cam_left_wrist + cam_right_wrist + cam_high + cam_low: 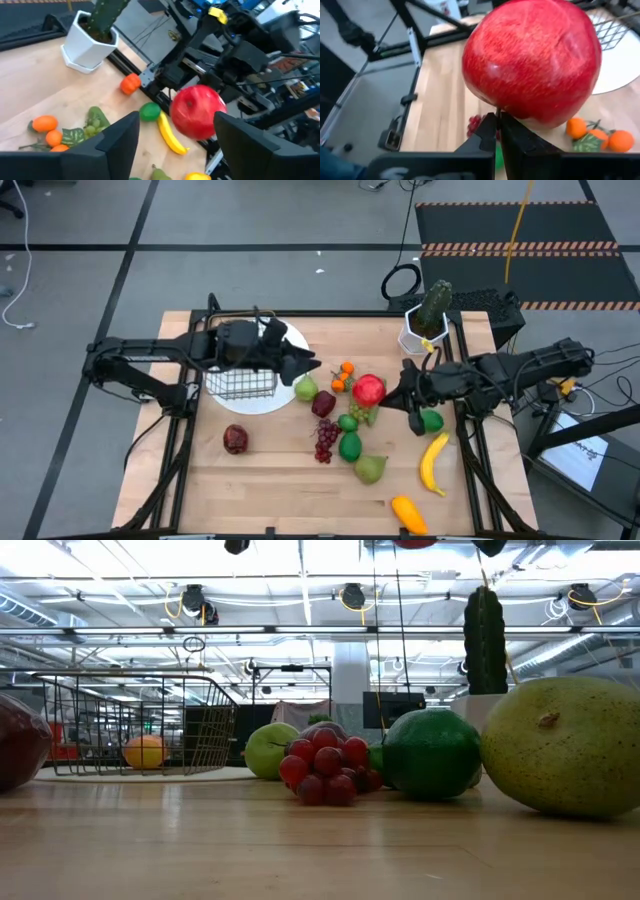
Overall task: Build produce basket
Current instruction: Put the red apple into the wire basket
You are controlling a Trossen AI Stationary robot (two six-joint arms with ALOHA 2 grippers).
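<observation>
Wood table: your R gripper grips the red pomegranate; L gripper beside basket, probably open.

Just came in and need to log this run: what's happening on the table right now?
The right gripper holds a red pomegranate up off the table, among the scattered produce. The left gripper hovers open by the wire basket, which sits on a white plate. The basket holds one orange fruit so far. Grapes, a banana, a pear and other pieces lie on the table.
</observation>
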